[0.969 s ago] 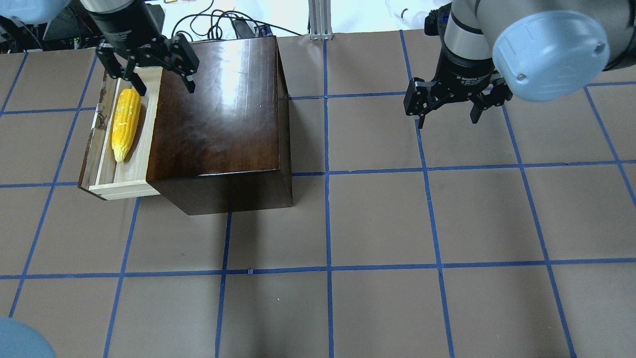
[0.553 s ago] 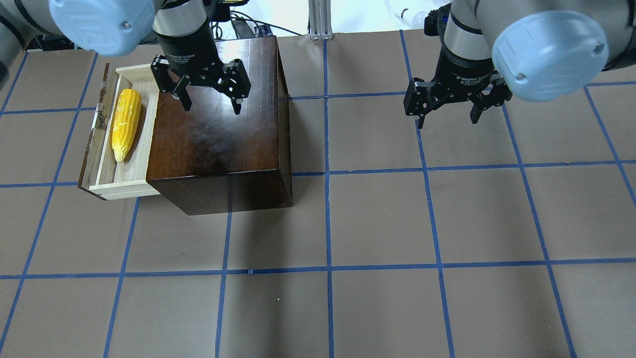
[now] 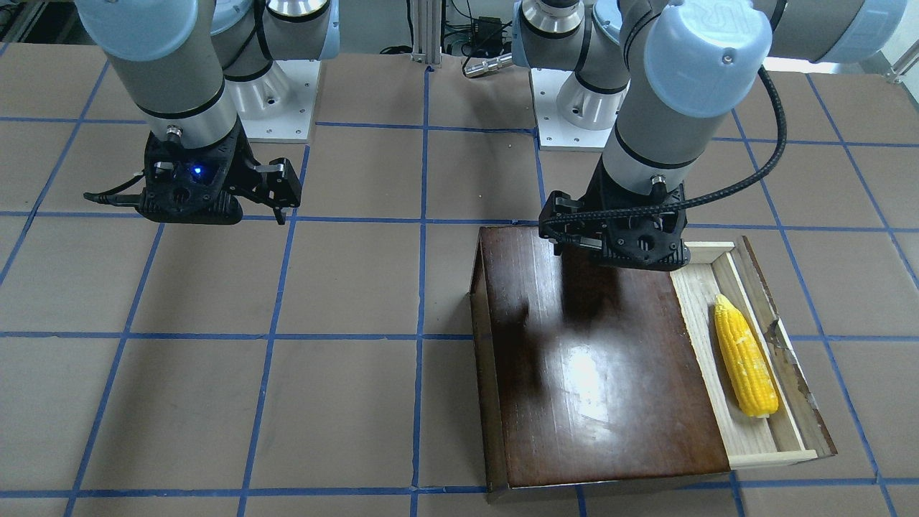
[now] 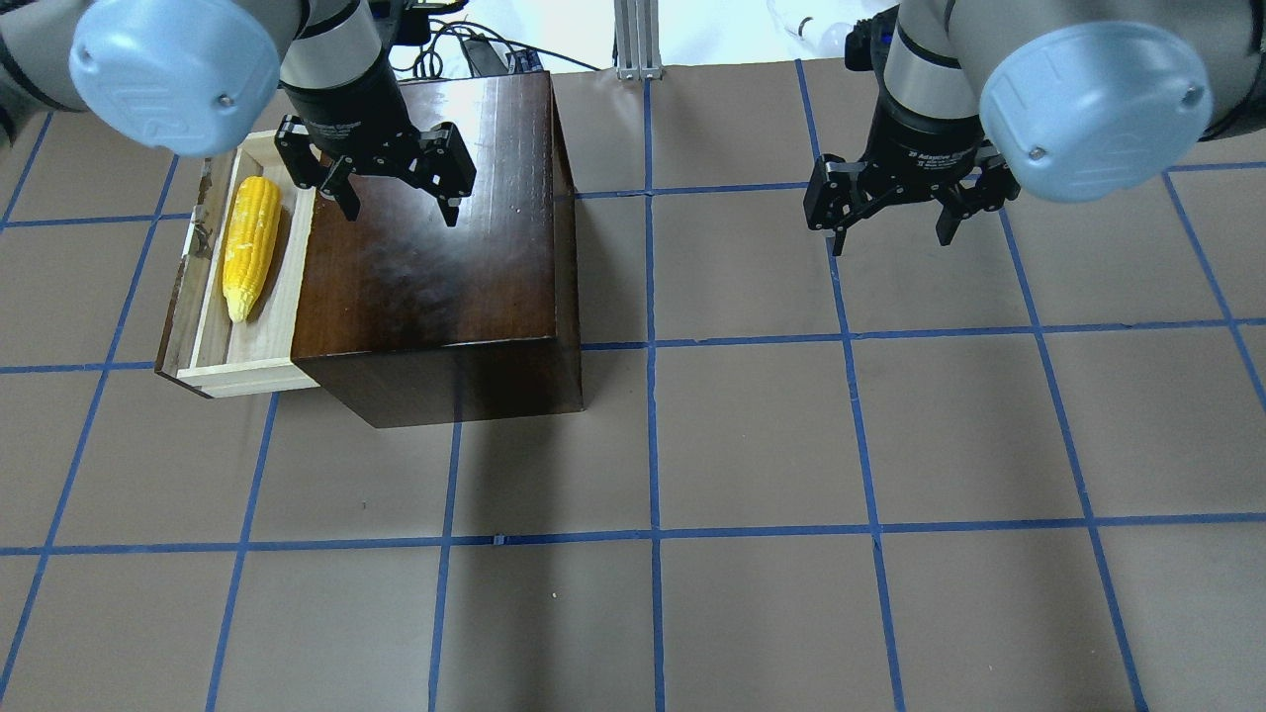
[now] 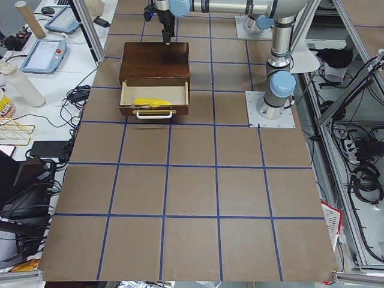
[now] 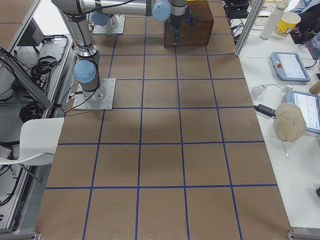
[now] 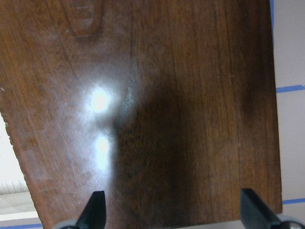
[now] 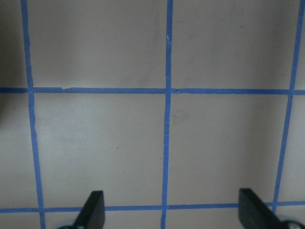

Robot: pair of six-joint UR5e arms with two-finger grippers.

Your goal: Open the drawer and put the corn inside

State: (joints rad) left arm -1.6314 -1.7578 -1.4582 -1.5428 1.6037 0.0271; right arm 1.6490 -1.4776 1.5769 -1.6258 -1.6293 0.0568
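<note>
Taped brown table [image 4: 752,435] — left gripper [image 4: 401,213] fingers-down over the box [image 4: 435,267], jaws apart, empty; right gripper [image 4: 890,242] likewise over the table.

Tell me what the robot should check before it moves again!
1. Drawer pulled out of the box: ok.
2. Corn lying inside the drawer: ok.
3. Left gripper open and holding nothing, above the box top: ok.
4. Right gripper open and holding nothing, over the table, away from the box: ok.
5. Corn low enough to slide under the box top if the drawer gets closed: cannot tell.
</note>
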